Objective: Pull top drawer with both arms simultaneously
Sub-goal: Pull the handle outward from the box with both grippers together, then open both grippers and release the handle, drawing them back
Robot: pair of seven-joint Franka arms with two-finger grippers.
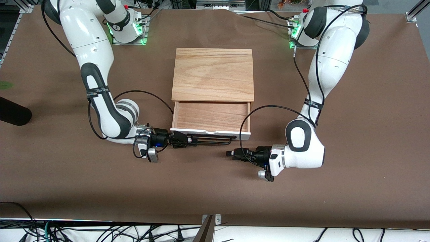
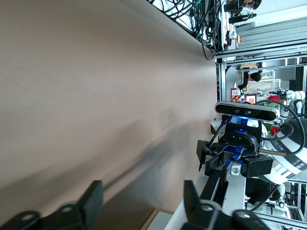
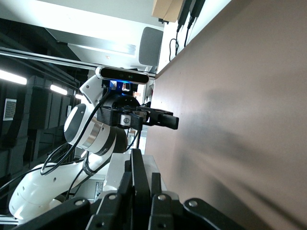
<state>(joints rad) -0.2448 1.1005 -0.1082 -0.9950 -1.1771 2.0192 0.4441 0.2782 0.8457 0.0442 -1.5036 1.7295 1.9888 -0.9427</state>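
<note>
The top drawer [image 1: 211, 116] stands pulled out of the wooden box [image 1: 213, 74], its light wood inside showing above its white front. My right gripper [image 1: 188, 139] is shut on the long black wire handle [image 1: 215, 140] at the end toward the right arm. In the right wrist view the right gripper [image 3: 142, 191] clamps the handle bar [image 3: 139, 165]. My left gripper [image 1: 230, 153] hangs open just off the handle, over bare table on the front camera's side of the drawer. Nothing lies between the fingers [image 2: 92, 200] of the left gripper [image 2: 141, 201] in the left wrist view.
A dark rounded object [image 1: 13, 114] lies at the right arm's end of the table. The brown table [image 1: 215, 195] stretches wide between the drawer and its front edge. Cables loop from both wrists beside the drawer.
</note>
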